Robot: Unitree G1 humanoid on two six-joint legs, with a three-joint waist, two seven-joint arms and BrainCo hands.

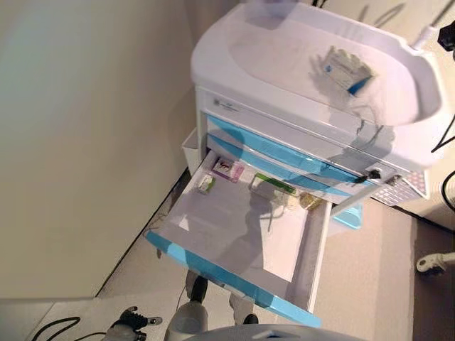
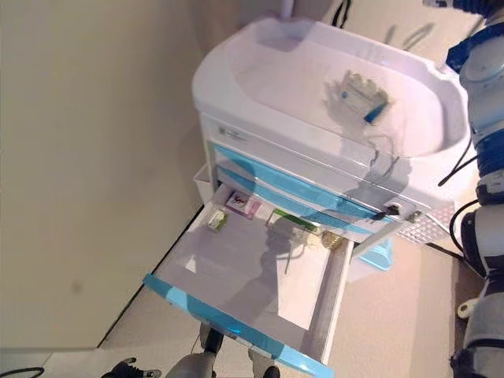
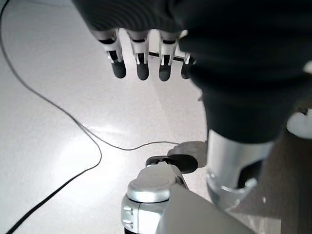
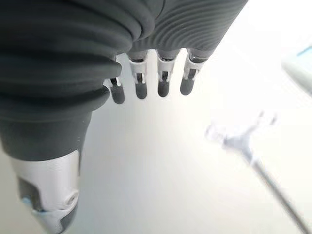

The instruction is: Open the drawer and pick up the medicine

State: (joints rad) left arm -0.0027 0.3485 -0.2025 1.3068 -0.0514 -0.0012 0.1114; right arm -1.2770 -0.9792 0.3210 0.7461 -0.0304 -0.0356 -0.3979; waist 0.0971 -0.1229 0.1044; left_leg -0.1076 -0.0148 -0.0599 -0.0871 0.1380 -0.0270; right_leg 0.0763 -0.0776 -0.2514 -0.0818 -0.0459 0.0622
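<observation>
The white cart [image 1: 284,50] has blue-fronted drawers. Its lowest drawer [image 1: 318,245] is pulled far out, its blue front [image 1: 227,273] nearest me. At the back of the drawer lie several medicine packs: a pink box [image 1: 227,169], a small green-and-white box [image 1: 206,184], a long green box [image 1: 274,183] and a yellowish pack [image 1: 309,201]. My left hand [image 3: 141,63] hangs over the floor with straight fingers and holds nothing. My right hand [image 4: 163,83] is raised and points upward, fingers straight and empty. Neither hand is near the drawer.
A blue-and-white packet [image 1: 346,69] lies on the cart's top. A small white bin [image 1: 190,145] hangs on the cart's left side, close to the beige wall [image 1: 85,142]. A perforated basket hangs at the cart's right. A caster [image 1: 430,264] stands on the floor there.
</observation>
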